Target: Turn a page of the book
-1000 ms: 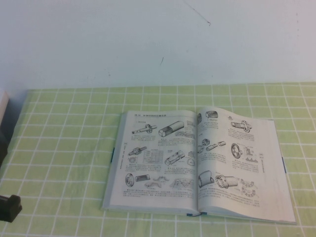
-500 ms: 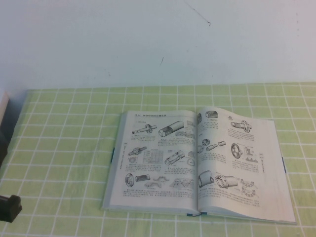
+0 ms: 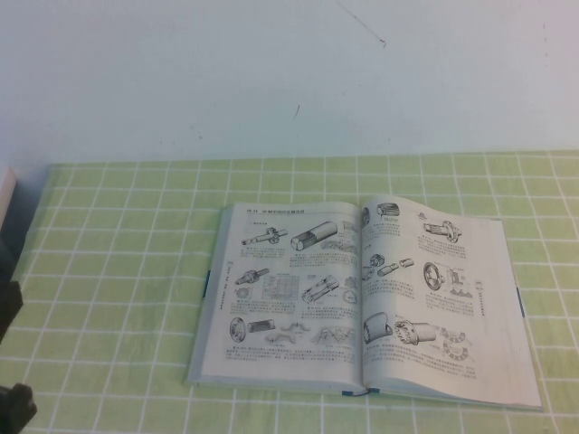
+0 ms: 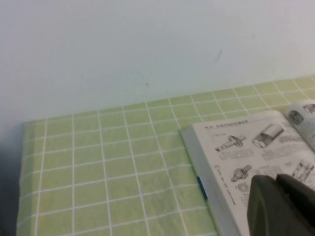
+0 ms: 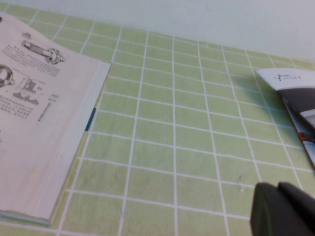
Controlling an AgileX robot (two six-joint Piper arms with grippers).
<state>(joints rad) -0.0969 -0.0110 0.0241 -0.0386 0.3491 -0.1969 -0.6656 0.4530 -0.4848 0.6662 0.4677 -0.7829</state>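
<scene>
From above, the book (image 3: pixel 362 298) lies open and flat on the green checked tablecloth (image 3: pixel 118 271), a little right of the middle, both leaves showing gear and shaft drawings. The left gripper (image 3: pixel 11 405) is only a dark shape at the near left edge, well apart from the book; whether its claw is open or closed I cannot tell. The right gripper does not appear in this view at all. From the left wrist, the left gripper (image 4: pixel 283 206) shows as a dark blurred lump near the book's (image 4: pixel 246 162) left-hand leaf and its bluish cover edge, claw state again not readable. From the right wrist, the right gripper (image 5: pixel 280 209) hangs over bare cloth, apart from the book's (image 5: pixel 44 128) outer right edge, with a glossy leaflet (image 5: pixel 295 103) lying further off; I cannot tell its claw either. The page (image 3: pixel 434 289) on the right looks thin, light and floppy, easy to crease or tear; I would lift it by its free outer corner, away from the spine, taking one sheet only.
</scene>
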